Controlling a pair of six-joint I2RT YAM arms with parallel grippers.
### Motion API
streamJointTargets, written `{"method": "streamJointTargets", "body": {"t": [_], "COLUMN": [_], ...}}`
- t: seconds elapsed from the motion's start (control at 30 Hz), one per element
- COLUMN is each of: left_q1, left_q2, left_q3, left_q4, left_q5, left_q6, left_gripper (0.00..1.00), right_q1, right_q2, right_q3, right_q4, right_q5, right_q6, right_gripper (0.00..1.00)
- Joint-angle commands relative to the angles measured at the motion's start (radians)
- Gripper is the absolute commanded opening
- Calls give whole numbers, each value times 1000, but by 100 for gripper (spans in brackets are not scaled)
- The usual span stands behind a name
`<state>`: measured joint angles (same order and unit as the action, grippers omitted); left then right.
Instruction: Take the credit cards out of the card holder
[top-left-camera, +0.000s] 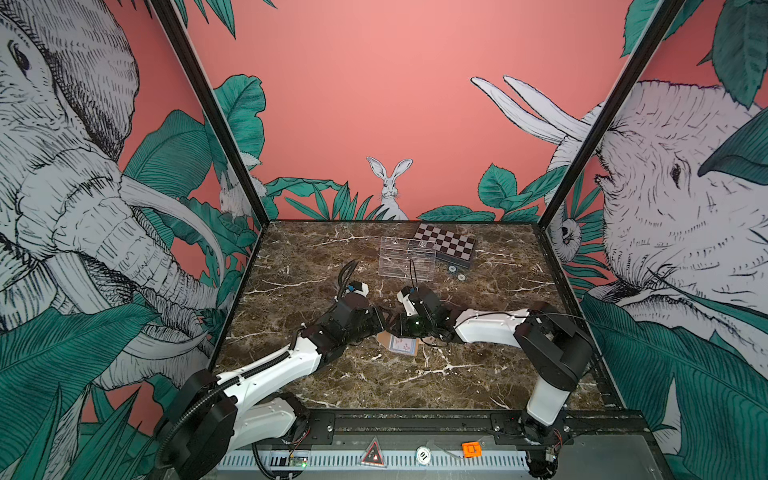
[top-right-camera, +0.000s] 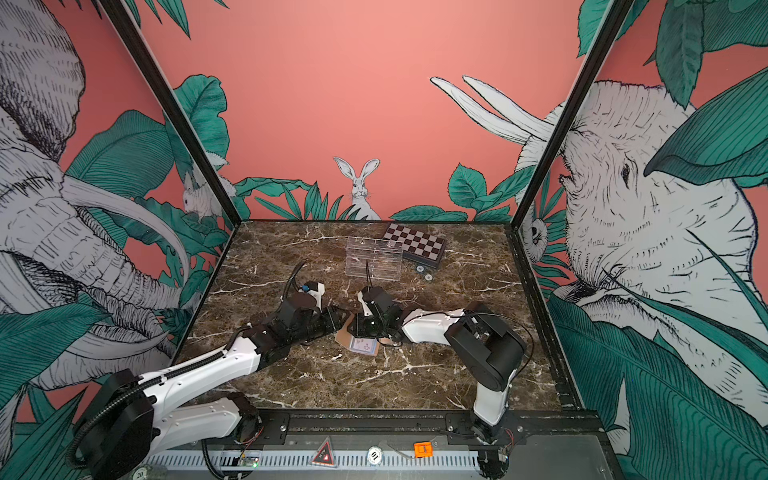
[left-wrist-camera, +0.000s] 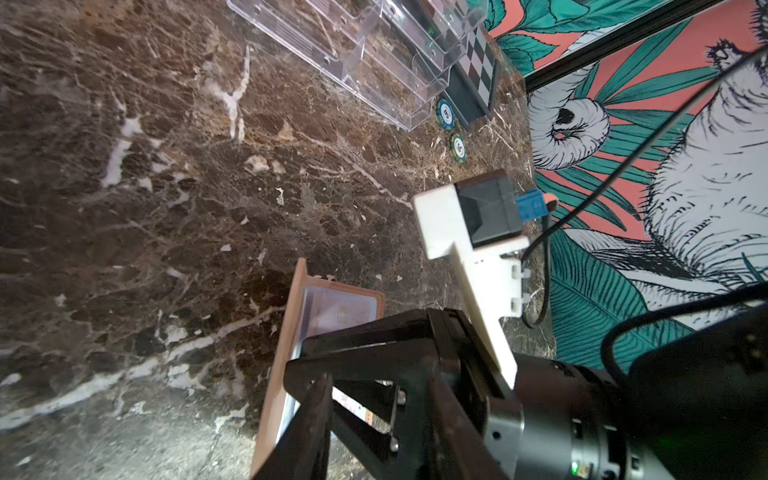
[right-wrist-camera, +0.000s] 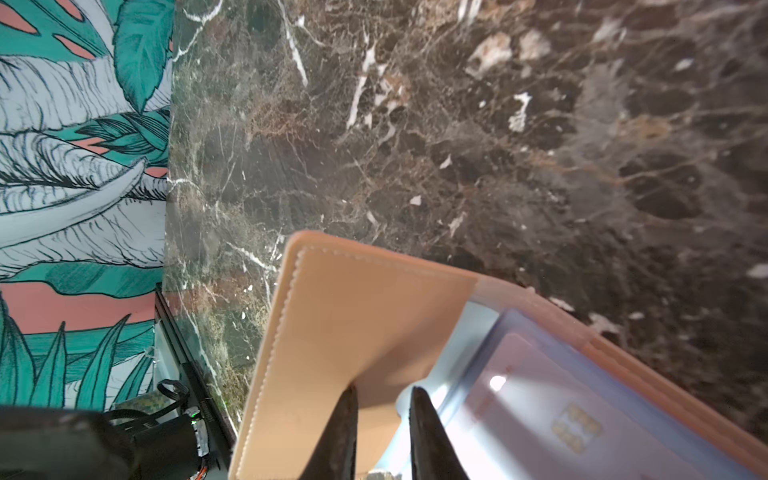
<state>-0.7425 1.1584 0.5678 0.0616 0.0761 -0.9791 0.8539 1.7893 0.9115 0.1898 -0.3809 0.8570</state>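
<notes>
The card holder (top-right-camera: 344, 336) lies open on the desk (top-left-camera: 374, 386) between both hands, a credit card (right-wrist-camera: 540, 399) in its bluish sleeve; thin and stiff, it likely wants pinching by an exposed edge. Only the right wrist view shows the right hand (right-wrist-camera: 383, 399) nearly pressed together on the inner side of the raised flap, grip uncertain; the left hand (top-left-camera: 381, 323) is partly open.

My left arm (top-left-camera: 270, 370) and right arm (top-left-camera: 486, 328) both reach in low over the counter (top-left-camera: 374, 386), forearms almost level, and meet near its middle. My left pincer (top-left-camera: 380, 326) points at my right pincer (right-wrist-camera: 384, 388), close beside it. The right jaws stand slightly apart, with a narrow gap between the dark fingers (right-wrist-camera: 345, 424). The left jaws stand partly open.
</notes>
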Motion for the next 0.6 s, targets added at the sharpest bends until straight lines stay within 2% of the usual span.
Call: {"method": "streamJointTargets", "body": {"t": [0.0, 0.13, 0.57], "left_q1": [8, 9, 11], "left_q2": [28, 60, 152], "left_q3": [-20, -28, -76], "left_q4": [50, 59, 82], "left_q5": [25, 21, 11], "left_q6": [-13, -15, -28], "left_gripper": [31, 24, 18], "right_q1": [11, 13, 13], "right_q2": [28, 42, -5], "right_q3": [14, 13, 13], "right_q4": [-1, -1, -58], "right_q5": [-6, -8, 4], "right_q6": [-8, -6, -13], "right_gripper": [21, 20, 20]}}
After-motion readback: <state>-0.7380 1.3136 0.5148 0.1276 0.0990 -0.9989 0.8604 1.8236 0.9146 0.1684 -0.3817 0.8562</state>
